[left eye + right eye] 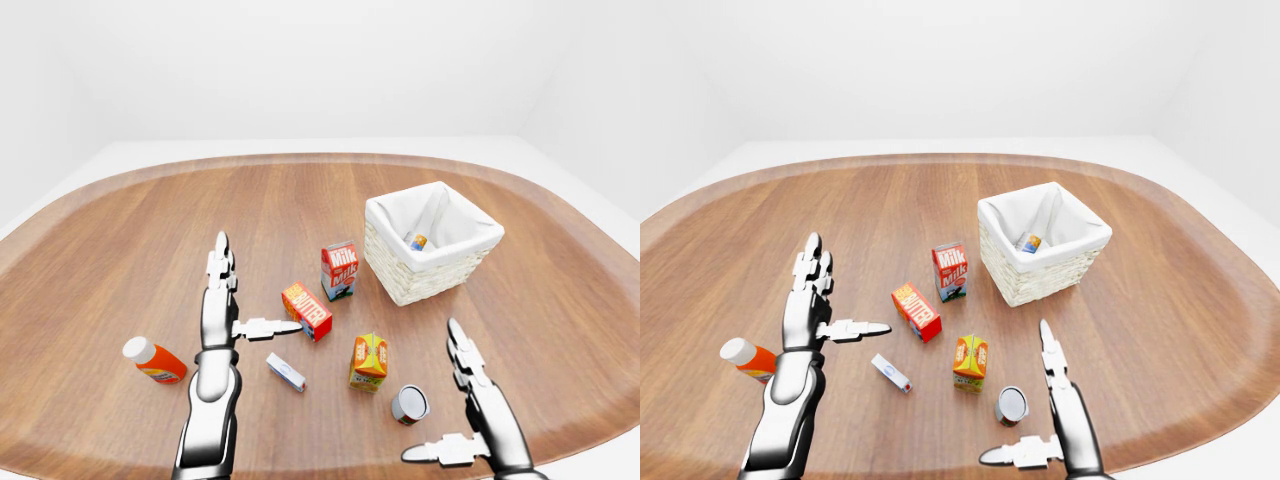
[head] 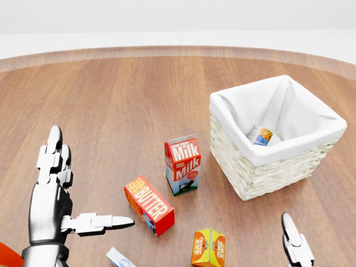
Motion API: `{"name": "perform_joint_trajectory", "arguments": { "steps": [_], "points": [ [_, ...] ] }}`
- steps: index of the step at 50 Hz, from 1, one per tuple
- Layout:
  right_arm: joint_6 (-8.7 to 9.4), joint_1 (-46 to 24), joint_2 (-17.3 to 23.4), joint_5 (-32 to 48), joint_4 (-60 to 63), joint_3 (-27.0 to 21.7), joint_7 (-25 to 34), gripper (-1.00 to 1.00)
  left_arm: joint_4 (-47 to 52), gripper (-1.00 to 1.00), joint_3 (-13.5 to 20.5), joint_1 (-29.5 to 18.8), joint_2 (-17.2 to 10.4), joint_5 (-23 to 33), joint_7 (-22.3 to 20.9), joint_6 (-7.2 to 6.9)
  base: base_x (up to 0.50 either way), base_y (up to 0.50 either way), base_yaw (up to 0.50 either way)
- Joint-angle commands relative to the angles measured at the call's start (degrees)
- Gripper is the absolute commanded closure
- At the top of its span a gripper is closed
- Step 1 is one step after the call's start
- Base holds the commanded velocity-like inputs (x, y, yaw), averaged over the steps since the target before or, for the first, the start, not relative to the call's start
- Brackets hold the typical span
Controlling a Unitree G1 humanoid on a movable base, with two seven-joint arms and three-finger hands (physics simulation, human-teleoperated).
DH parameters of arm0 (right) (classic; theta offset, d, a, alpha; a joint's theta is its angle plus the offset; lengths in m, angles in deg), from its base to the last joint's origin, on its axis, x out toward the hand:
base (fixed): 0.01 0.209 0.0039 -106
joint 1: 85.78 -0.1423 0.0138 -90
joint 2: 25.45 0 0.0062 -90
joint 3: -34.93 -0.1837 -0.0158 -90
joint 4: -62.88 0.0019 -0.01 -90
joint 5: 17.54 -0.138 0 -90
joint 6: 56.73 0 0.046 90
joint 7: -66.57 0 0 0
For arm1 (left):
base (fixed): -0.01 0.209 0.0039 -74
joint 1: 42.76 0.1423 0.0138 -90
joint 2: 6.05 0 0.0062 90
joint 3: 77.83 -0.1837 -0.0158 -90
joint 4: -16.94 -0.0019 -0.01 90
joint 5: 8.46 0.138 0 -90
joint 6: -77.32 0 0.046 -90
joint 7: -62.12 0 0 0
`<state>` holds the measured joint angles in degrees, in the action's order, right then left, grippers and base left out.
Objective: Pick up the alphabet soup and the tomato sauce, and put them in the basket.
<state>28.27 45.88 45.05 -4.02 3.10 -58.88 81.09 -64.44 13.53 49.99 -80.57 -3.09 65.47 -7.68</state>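
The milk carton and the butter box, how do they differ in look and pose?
The milk carton stands upright with a gabled top; the butter box lies low on a long side. The milk carton is red and white with some green near its base; the butter box is red-orange with a yellow panel. The milk carton stands nearer the basket. Both rest on the wooden table, untouched.

In the left-eye view the basket [image 1: 432, 244] is sitting right of centre on the tabletop [image 1: 130, 240], with one can [image 1: 418, 242] lying inside it. The milk carton [image 1: 339, 270] is standing just left of the basket, and the butter box [image 1: 307, 311] is lying lower left of the carton. Below these, the juice carton [image 1: 369, 361] is standing, with another can [image 1: 409, 404] standing at its lower right and a small flat box [image 1: 285, 372] at its left. A bottle [image 1: 154, 361] is lying at the lower left.
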Motion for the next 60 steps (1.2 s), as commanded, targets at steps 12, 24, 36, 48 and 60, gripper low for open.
{"name": "perform_joint_trajectory", "arguments": {
  "steps": [12, 24, 36, 48, 60],
  "points": [
    [0.0, -0.1, -0.2, 0.5, -2.0, -0.5, -0.3, -1.0, 0.5, -1.0, 0.5, 0.3, 0.0, -1.3, -0.4, 0.0, 0.0, 0.0, 0.0],
    [0.0, -0.5, -0.6, 0.6, -4.7, -1.4, -0.2, -1.0, 0.3, -1.0, 0.5, 0.6, 0.1, -1.2, -0.3, 0.0, 0.0, 0.0, 0.0],
    [0.0, -1.8, -1.1, 0.7, -7.0, -2.7, 0.1, -1.0, 0.5, -1.0, 0.6, 0.3, 0.0, -1.3, -0.3, 0.0, 0.0, 0.0, 0.0],
    [0.0, -2.7, -1.4, 1.5, -9.4, -3.3, 0.0, -1.0, 0.3, -1.0, 0.5, 0.5, 0.0, -1.2, -0.4, 0.0, 0.0, 0.0, 0.0],
    [0.0, -3.5, -1.5, 1.7, -11.2, -3.9, 0.1, -1.0, 0.1, -1.0, 0.4, 0.8, 0.1, -1.1, -0.4, 0.0, 0.0, 0.0, 0.0]
  ]
}}
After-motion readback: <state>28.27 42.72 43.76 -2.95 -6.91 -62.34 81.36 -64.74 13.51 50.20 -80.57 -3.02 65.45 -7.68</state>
